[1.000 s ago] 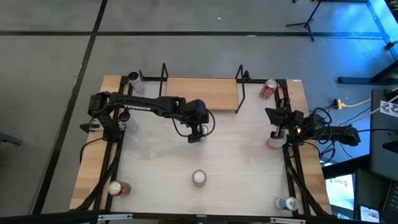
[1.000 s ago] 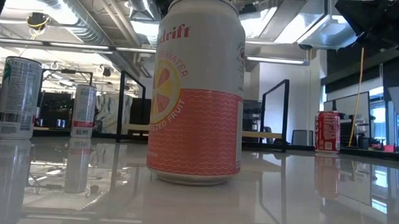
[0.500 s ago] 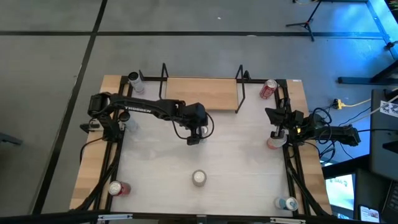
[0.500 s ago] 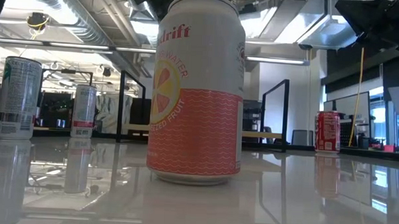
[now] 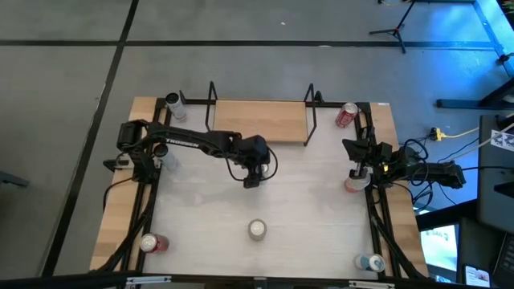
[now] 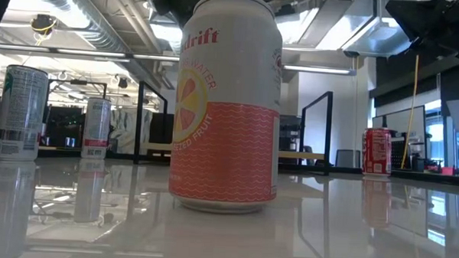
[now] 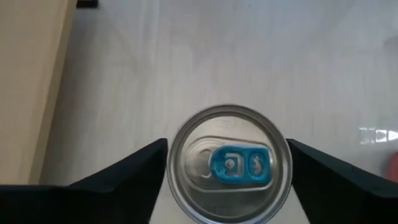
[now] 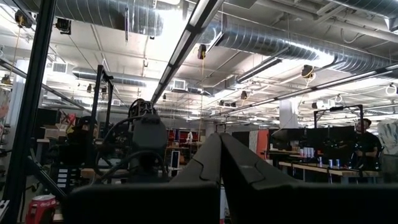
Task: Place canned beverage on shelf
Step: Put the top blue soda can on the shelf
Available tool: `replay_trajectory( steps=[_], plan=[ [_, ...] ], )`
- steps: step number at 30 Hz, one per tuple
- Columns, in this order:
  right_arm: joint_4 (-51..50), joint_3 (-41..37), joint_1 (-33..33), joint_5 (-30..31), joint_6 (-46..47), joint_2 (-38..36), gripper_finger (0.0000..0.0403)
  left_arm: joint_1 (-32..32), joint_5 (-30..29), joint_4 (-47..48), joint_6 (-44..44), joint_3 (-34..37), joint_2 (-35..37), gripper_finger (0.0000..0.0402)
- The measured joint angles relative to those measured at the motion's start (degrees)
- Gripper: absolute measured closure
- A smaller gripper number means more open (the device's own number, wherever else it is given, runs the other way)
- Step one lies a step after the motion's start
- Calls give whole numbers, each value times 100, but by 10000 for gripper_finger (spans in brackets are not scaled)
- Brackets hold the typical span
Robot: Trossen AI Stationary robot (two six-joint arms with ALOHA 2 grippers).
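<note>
A silver can with a blue tab [image 7: 229, 165] stands upright under my left gripper [image 7: 227, 144], near the table's middle [image 5: 251, 180], just on the near side of the shelf. The shelf [image 5: 261, 120] is a light-wood board in a black frame at the far edge, with nothing on it; its board also shows in the left wrist view [image 7: 28, 93]. My left gripper is closing on the can. My right gripper [image 5: 359, 166] is shut and empty at the table's right edge, beside a can [image 5: 353, 185]. My left gripper comes from above, pointing down, with one finger [image 7: 134, 165] on each side of the can's upper wall, just below the rim [image 7: 170, 163]. The can stays upright between them. The can's top hides the place of contact, and I cannot tell whether its base is on the table.
An orange-and-white can [image 5: 256, 229] stands near the front edge and fills the low view [image 6: 226, 106]. Other cans stand at the far left [image 5: 173, 103], far right [image 5: 347, 114], near left [image 5: 152, 242] and near right [image 5: 371, 262]. White tabletop [image 5: 305, 193] lies between them.
My left gripper has moved a little down, toward the tabletop. My right arm has kept still.
</note>
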State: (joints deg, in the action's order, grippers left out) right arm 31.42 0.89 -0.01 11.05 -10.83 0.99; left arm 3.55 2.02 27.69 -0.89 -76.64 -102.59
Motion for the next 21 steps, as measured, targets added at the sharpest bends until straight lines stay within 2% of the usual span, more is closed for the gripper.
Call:
replay_trajectory(
  steps=[7, 21],
  plan=[
    [-1, 0, 0, 0, 0, 0, 398, 0, -31, 25, -7, 0, 31, 184],
    [-5, 0, 0, 21, -6, 0, 398, 14, -372, 270, -102, 0, 488, 185]
  ],
)
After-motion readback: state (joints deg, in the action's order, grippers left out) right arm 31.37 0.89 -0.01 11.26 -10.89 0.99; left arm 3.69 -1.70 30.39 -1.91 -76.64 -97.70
